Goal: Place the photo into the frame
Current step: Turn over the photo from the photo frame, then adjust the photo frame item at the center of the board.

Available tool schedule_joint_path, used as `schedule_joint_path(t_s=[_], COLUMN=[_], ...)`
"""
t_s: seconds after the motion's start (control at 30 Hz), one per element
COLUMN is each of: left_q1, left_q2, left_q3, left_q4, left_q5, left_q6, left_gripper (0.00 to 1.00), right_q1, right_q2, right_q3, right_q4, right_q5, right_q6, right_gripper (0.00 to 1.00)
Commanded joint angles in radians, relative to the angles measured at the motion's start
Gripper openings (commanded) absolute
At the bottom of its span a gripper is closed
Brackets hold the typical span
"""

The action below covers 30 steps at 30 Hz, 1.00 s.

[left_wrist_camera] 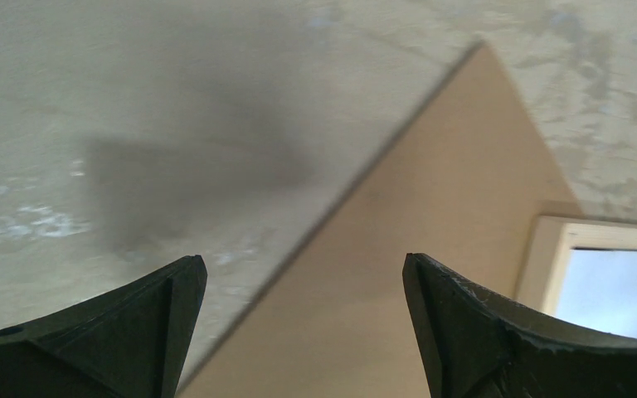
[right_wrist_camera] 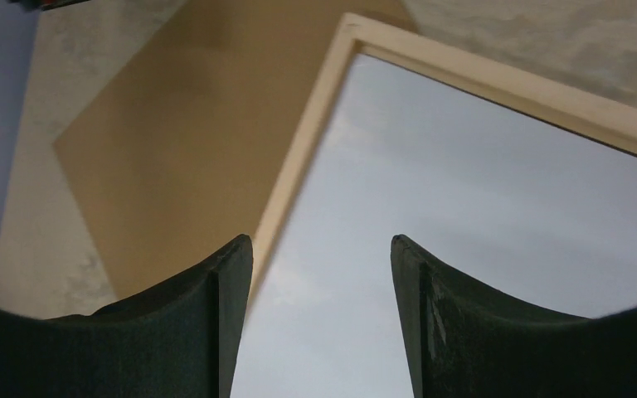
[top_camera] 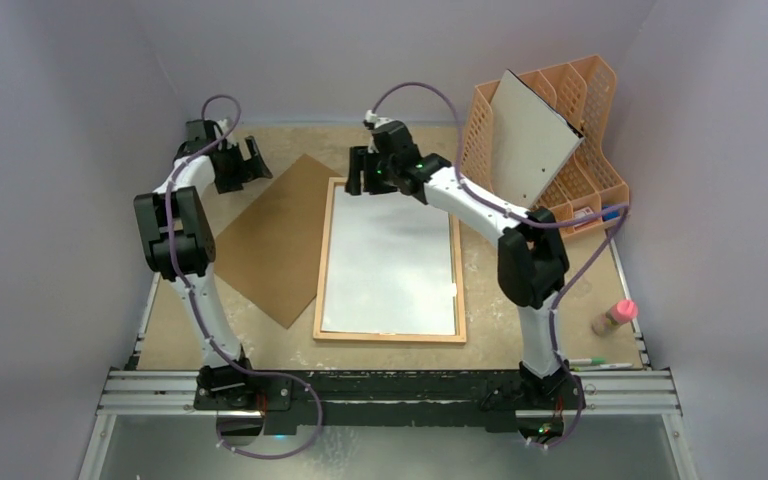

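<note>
Frame (top_camera: 324,260): long axis runs away from me, between the arms.
Right claw (right_wrist_camera: 322,249): apart, empty, above its far-left corner; I judge it nearer.
Left claw (left_wrist_camera: 303,269): apart, empty, above bare tabletop beside the panel (top_camera: 270,240).

arms (top_camera: 210,305): white links, black joints | cables (top_camera: 412,84): purple | tool fingers (left_wrist_camera: 158,332): black

Pale lilac walls (top_camera: 50,200), mottled beige tabletop (top_camera: 300,140), aluminium rail (top_camera: 145,395) along near edge

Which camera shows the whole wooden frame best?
Top external: the frame lies flat with all four sides in view. Right wrist catches only one corner and some pane; left wrist shows just a corner at the image's right edge.
</note>
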Motion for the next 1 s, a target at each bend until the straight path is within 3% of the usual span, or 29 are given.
schedule_joint_path(t_s=[0.0,0.23,0.57,0.7,0.87,0.97], left_q1=[0.07,0.095,0.094,0.094,0.094,0.094], left_q2=[0.021,0.008,0.048,0.029,-0.01,-0.038], left_q3=[0.0,-0.061,-0.085,-0.126,-0.197,-0.246], left_q4=[0.025,0.019,-0.03,-0.005,0.005,0.022], left_q5=[0.037,0.073,0.109,0.121,0.079,0.098], left_q6=[0.043,0.019,-0.071,-0.117,-0.094,-0.064], left_gripper=[0.93,0.91,0.87,0.85,0.84,0.84], right_q1=[0.045,0.157,0.266,0.28,0.281,0.283], right_q2=[0.088,0.251,0.427,0.475,0.451,0.438], right_q3=[0.131,0.252,0.369,0.436,0.397,0.378], right_q4=[0.051,0.032,-0.025,-0.145,-0.232,-0.243], right_q5=[-0.163,-0.246,-0.161,-0.037,0.117,0.193], right_q6=[0.079,0.22,0.327,0.322,0.313,0.269], right_gripper=[0.65,0.62,0.61,0.59,0.6,0.71])
